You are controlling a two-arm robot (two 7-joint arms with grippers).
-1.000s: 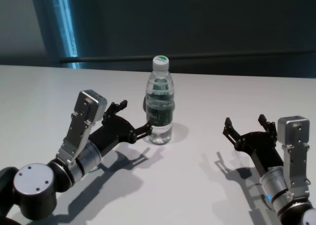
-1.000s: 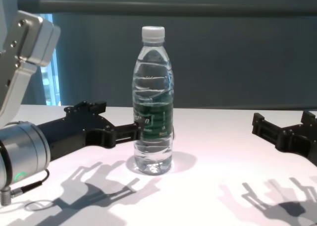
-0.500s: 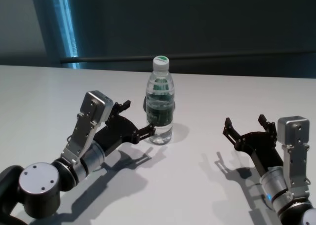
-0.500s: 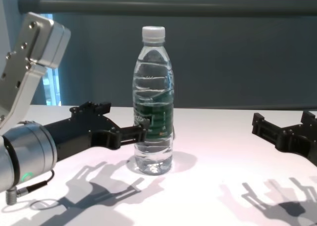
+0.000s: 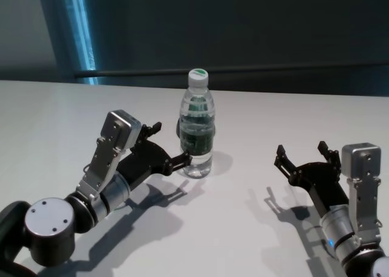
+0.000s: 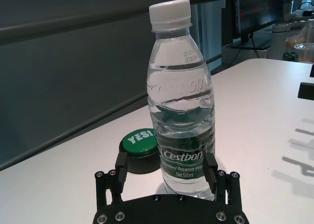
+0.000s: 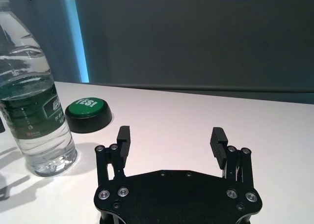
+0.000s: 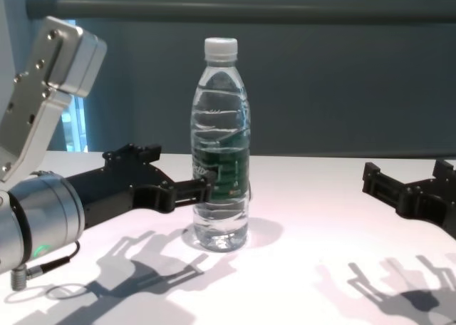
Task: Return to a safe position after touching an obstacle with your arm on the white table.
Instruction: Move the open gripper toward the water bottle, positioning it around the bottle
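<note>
The bottle [image 5: 196,134] is standing upright near the middle of the white counter [image 5: 255,125], its white cap on and its green label band facing the robot. The left hand [image 5: 168,144] is reaching in from about eight o'clock of the bottle, wide open and holding nothing; in the left wrist view its two fingers [image 6: 120,165] are straddling the bottle's lower body [image 6: 182,121], one on each side, the near finger just beside or touching the label band, though contact cannot be told for certain. A round black button with a green top [image 6: 140,148] is sitting on the counter just behind the bottle. The right hand [image 5: 302,154] is hovering low over the counter at about four o'clock of the bottle, well apart from it, also spread wide and empty.
</note>
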